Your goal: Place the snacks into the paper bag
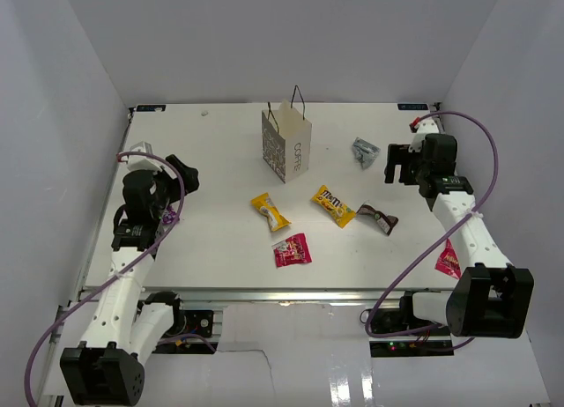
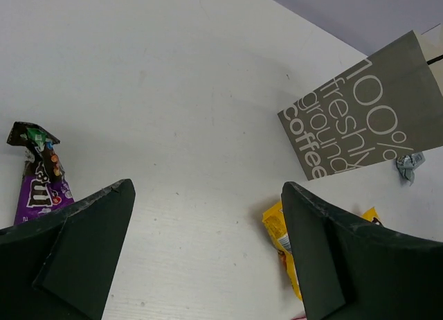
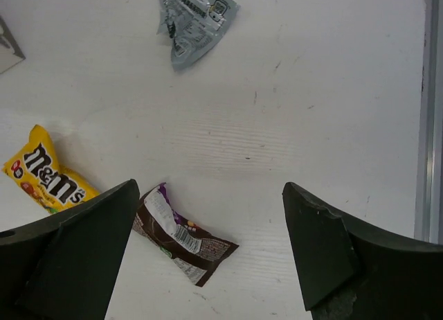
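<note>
The paper bag (image 1: 286, 147) stands upright at the back middle of the table; its "coffee" lettering shows in the left wrist view (image 2: 367, 119). On the table in front of it lie a yellow packet (image 1: 270, 210), a yellow M&M's packet (image 1: 333, 205), a dark brown packet (image 1: 378, 218), a red-pink packet (image 1: 292, 250) and a silver foil packet (image 1: 364, 151). My left gripper (image 1: 181, 173) is open and empty at the left (image 2: 208, 188). My right gripper (image 1: 397, 165) is open and empty (image 3: 211, 188), above the dark brown packet (image 3: 183, 240), with the silver foil packet (image 3: 194, 19) ahead of it.
A purple M&M's packet (image 2: 38, 181) lies beside my left arm (image 1: 167, 216). Another red packet (image 1: 448, 260) lies by my right arm near the front edge. White walls close in the table on the left, back and right.
</note>
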Motion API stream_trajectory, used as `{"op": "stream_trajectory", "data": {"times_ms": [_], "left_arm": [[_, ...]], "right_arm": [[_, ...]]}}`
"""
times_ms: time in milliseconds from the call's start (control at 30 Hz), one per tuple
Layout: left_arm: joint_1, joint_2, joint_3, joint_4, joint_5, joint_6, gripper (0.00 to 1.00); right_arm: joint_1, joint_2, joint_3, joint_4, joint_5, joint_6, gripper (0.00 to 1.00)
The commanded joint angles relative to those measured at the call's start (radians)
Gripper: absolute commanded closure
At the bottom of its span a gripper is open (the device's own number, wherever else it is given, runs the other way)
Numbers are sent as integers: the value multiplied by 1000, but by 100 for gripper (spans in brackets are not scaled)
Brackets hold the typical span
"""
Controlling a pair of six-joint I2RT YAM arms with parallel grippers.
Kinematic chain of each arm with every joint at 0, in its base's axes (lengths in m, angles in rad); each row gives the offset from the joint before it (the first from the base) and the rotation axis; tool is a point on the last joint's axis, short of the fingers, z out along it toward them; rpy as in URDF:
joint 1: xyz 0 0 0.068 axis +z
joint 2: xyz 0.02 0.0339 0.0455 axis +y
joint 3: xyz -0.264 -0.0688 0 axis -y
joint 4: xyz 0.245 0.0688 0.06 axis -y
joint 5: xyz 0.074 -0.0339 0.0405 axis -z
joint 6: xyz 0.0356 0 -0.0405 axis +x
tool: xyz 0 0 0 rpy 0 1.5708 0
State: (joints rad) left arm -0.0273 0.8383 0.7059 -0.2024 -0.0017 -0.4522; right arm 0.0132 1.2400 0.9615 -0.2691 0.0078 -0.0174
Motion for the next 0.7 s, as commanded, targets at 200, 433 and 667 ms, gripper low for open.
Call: {"op": "stream_trajectory", "data": {"times_ms": [200, 433, 667], "left_arm": [[9, 137, 90, -204, -19, -154, 8], [145, 393, 221, -373, 78, -125, 6], [198, 614, 288, -382, 17, -5, 7]], "right_arm": [[76, 24, 134, -358, -611, -743, 10], [116, 101, 122, -453, -761, -828, 10], [116, 153, 83, -381, -796, -774, 9]]}}
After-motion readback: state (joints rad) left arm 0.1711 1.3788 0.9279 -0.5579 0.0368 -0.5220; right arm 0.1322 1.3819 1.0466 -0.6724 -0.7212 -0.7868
